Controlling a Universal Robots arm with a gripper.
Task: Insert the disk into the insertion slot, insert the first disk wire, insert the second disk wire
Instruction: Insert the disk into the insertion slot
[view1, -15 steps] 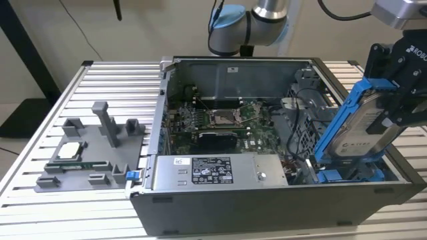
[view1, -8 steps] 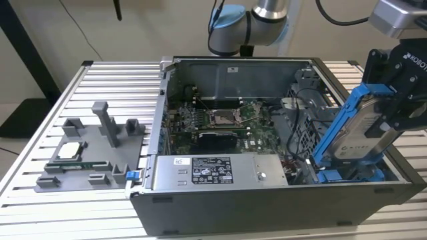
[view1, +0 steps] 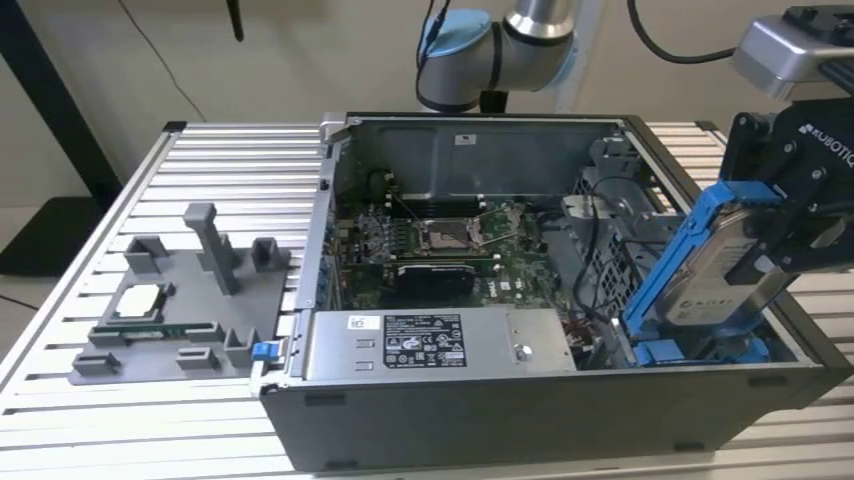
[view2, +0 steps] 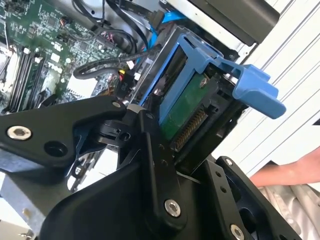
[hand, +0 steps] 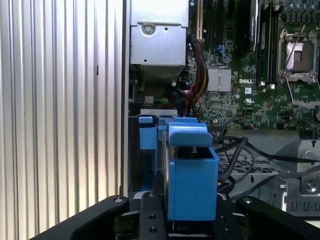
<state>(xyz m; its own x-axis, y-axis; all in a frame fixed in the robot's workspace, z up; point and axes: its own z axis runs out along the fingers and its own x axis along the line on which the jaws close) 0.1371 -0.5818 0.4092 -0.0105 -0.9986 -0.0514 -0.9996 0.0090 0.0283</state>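
My gripper (view1: 781, 235) is shut on the disk (view1: 707, 270), a silver drive with a white label in a bright blue carrier. I hold it steeply tilted over the open computer case's right end in the exterior view. Its lower end reaches down to the grey drive cage (view1: 607, 255), just above another blue-fronted carrier (view1: 667, 352). I cannot make out the insertion slot's opening itself. The second wrist view shows the disk (view2: 192, 100) with its green board and connector between my fingers (view2: 150, 145). The blue carrier (hand: 192, 175) stands in my gripper (hand: 190, 220) in the first wrist view. Black wires (hand: 240, 150) lie loose beside it.
The case holds a motherboard (view1: 441, 240) and a grey power supply (view1: 441, 340) along its front wall. A grey fixture plate (view1: 174, 300) with small parts sits on the slatted table at the exterior view's left. A person's hand (view2: 285, 175) rests outside the case.
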